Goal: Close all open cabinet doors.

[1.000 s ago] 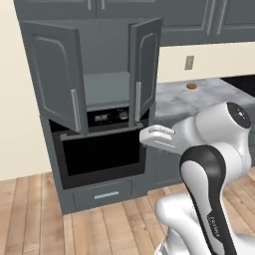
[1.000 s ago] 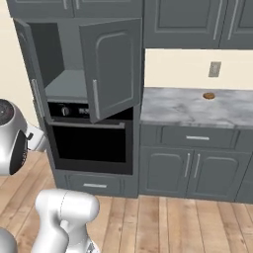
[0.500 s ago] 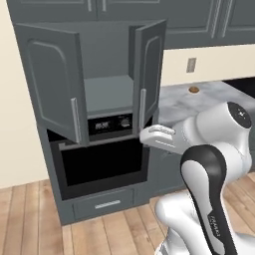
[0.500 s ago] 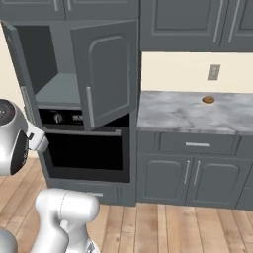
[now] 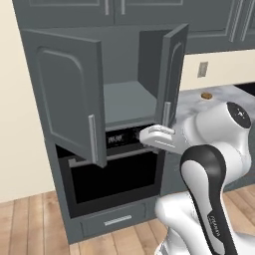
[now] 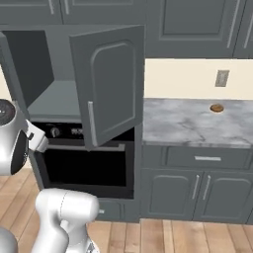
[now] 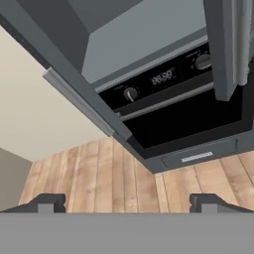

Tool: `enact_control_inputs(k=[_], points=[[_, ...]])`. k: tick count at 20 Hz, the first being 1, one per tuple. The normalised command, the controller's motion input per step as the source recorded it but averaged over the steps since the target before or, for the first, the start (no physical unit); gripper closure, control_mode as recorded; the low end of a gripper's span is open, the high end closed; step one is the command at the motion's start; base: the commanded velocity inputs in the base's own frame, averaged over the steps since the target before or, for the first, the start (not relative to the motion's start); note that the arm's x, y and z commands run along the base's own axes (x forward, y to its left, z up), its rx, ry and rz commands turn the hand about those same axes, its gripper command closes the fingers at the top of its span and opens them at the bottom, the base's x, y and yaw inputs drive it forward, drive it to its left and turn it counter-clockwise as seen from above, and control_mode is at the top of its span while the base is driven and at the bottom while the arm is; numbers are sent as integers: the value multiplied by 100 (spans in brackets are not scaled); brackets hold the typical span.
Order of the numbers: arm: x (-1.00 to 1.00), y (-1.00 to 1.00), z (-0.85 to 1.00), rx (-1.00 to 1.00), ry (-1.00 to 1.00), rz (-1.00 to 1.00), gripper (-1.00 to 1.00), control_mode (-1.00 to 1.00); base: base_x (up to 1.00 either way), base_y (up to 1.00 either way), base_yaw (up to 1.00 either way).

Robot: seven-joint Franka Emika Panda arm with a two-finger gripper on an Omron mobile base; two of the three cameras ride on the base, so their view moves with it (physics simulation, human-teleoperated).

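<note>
end effector (image 7: 127, 201) spread wide and empty, clear of both open cabinet doors (image 5: 67, 94), in front of the oven (image 7: 183, 116)

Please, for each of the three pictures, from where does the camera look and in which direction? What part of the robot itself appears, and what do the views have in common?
Left base view: behind the arm, to its left, facing forward and down at the open left cabinet door and right cabinet door; the white arm rises from the lower right.
Right base view: behind, to its right, facing the same cabinet beside the counter; arm at the lower left.
Hand view: on the hand, facing the oven; open gripper at the bottom.
All three share the oven and the open doors.
</note>
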Motion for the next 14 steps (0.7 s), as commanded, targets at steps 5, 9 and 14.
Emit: enact_control_inputs(k=[5,9,14], points=[[0,0,0,0,0,0,-100,100,33,21,-3],[0,0,0,0,0,0,-100,100,24,5,0],[0,0,0,0,0,0,-100,100,28,21,-1]])
